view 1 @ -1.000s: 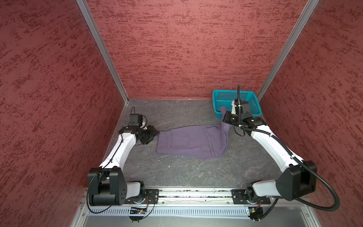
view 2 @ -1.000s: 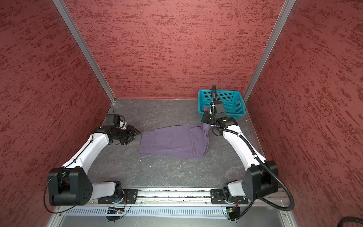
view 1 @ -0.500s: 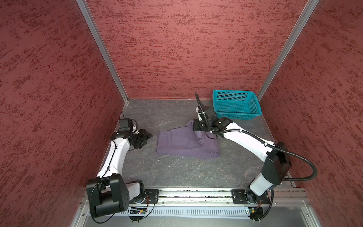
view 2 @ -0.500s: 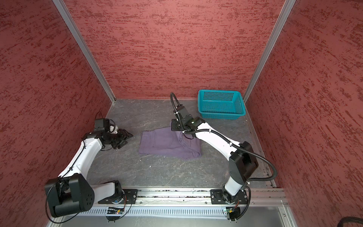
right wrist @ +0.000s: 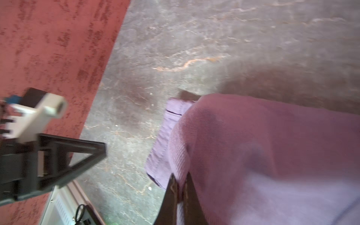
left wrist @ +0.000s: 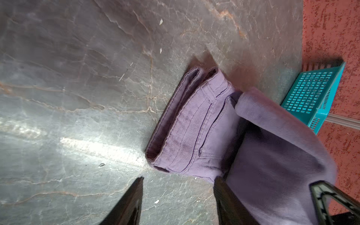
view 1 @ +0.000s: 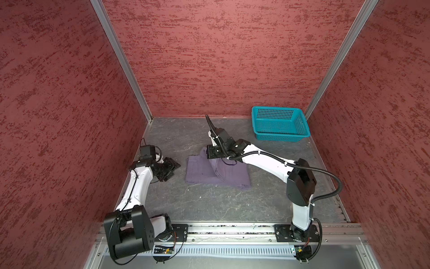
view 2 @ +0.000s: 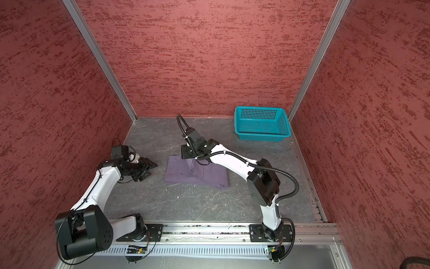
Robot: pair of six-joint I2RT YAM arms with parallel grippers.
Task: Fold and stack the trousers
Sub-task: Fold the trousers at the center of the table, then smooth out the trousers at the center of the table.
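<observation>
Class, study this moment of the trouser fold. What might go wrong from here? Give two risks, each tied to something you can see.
1. The right gripper has its jaws shut on just an edge of the trousers, lifted above the flat layer; the cloth may slip out early.
2. The left gripper stands open beside the trousers, apart from them, so nothing pins the flat layer; it may drag or bunch, leaving a crooked fold.

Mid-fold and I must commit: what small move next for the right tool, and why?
Probably move the right tool to the waist edge. It is shut on a lifted fold of the trousers, short of that edge; the left tool stands open, off the cloth.
</observation>
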